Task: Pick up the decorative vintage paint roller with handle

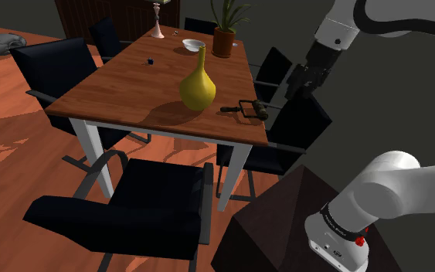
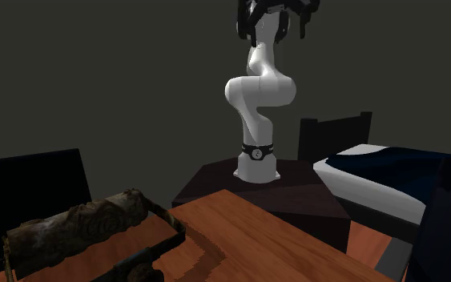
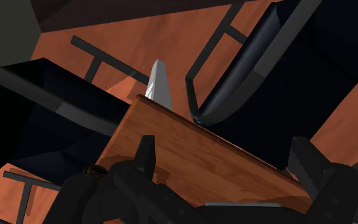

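One paint roller point(image 1: 248, 109) lies at the surface's point(image 1: 123, 85) corner nearest the stand point(image 1: 285, 224), near a yellow vase point(image 1: 198, 83). Pincer point(image 1: 297, 86) hangs above that corner, fingers spread wide, holding nothing.

Paint roller point(image 1: 251, 109) on table point(image 1: 123, 85) edge, near vase point(image 1: 198, 85); bowl point(image 1: 193, 45) behind.

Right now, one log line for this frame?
gripper: open, above table corner | paint roller: on table, not held | stage: pre-grasp
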You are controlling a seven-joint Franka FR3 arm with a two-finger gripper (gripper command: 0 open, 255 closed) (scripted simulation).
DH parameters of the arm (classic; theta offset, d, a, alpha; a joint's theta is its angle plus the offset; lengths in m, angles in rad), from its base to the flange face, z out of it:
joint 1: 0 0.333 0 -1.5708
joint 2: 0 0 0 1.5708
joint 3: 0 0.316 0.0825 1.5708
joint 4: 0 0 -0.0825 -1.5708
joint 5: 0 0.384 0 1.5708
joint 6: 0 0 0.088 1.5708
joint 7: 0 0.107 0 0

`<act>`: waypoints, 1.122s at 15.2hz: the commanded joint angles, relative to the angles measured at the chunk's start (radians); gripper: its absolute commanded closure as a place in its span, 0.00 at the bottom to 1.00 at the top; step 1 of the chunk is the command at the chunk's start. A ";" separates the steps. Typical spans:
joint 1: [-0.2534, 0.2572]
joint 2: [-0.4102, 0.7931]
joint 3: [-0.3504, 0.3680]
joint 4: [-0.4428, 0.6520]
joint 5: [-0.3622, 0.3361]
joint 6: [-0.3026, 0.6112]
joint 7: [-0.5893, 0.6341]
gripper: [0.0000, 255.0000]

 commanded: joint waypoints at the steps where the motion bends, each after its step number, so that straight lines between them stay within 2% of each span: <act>1: 0.000 0.000 0.000 0.000 0.000 0.000 0.000 0.00; 9: -0.037 0.276 -0.025 0.037 -0.015 0.215 -0.006 0.00; 17: -0.067 0.578 -0.054 0.153 -0.019 0.376 -0.008 0.00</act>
